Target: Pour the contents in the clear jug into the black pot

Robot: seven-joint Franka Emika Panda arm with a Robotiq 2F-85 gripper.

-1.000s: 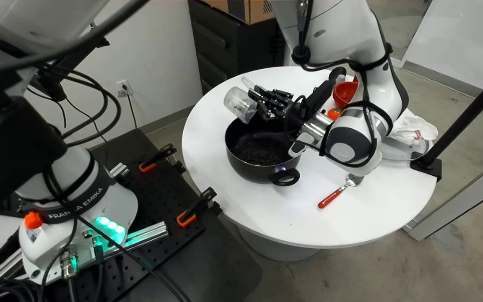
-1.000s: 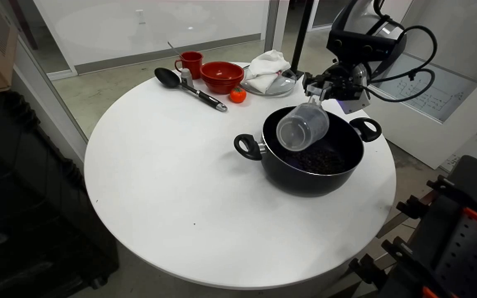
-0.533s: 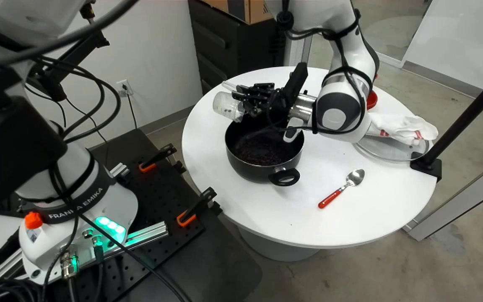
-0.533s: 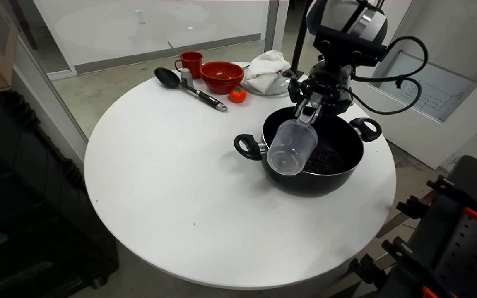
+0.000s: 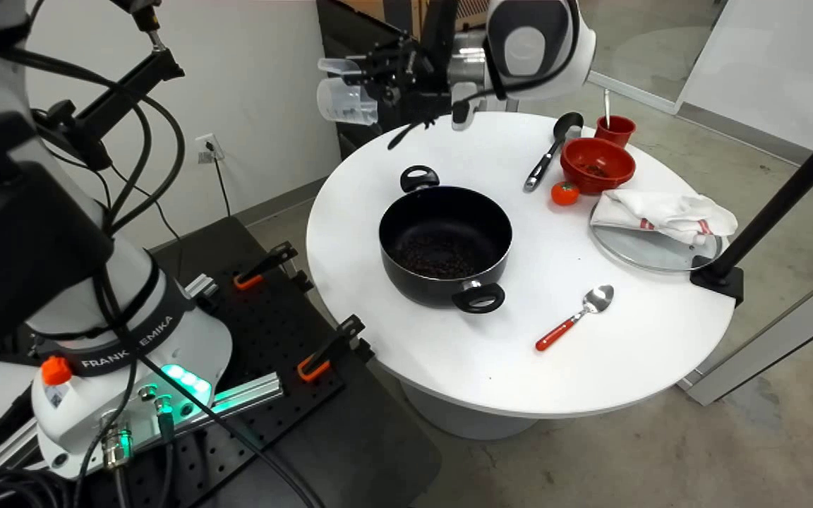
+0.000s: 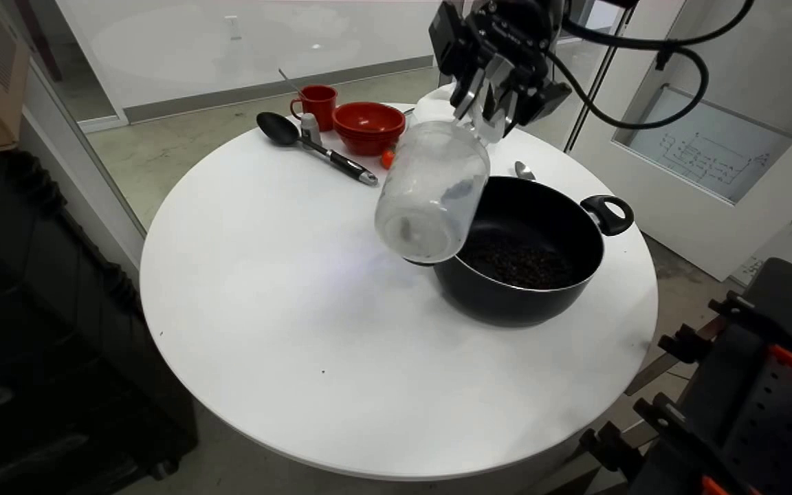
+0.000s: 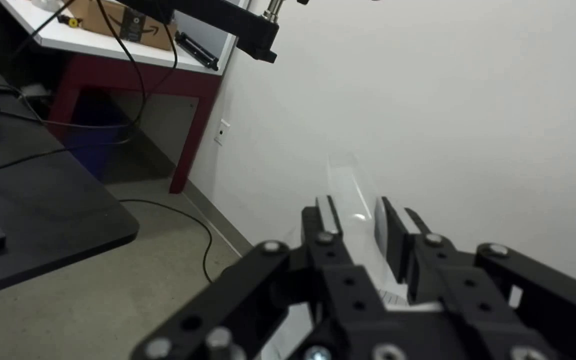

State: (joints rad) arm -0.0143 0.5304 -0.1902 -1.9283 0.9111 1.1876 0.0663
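The clear jug is in my gripper, tilted over on its side and well above the table. It also shows in an exterior view, where I see no dark pieces inside it. My gripper is shut on the jug's handle, which shows between the fingers in the wrist view; the fingers are the gripper's jaws there. The black pot stands on the table with dark bean-like pieces in its bottom. In an exterior view the pot has one side handle mostly hidden behind the jug.
On the white table are a red-handled spoon, a glass lid under a white towel, red bowls, a tomato, a black ladle and a red mug. A black pole stands at the edge.
My gripper has carried the jug up and away from over the pot, past its side handle. The dark specks seen in the jug earlier no longer show. The pot has not moved.
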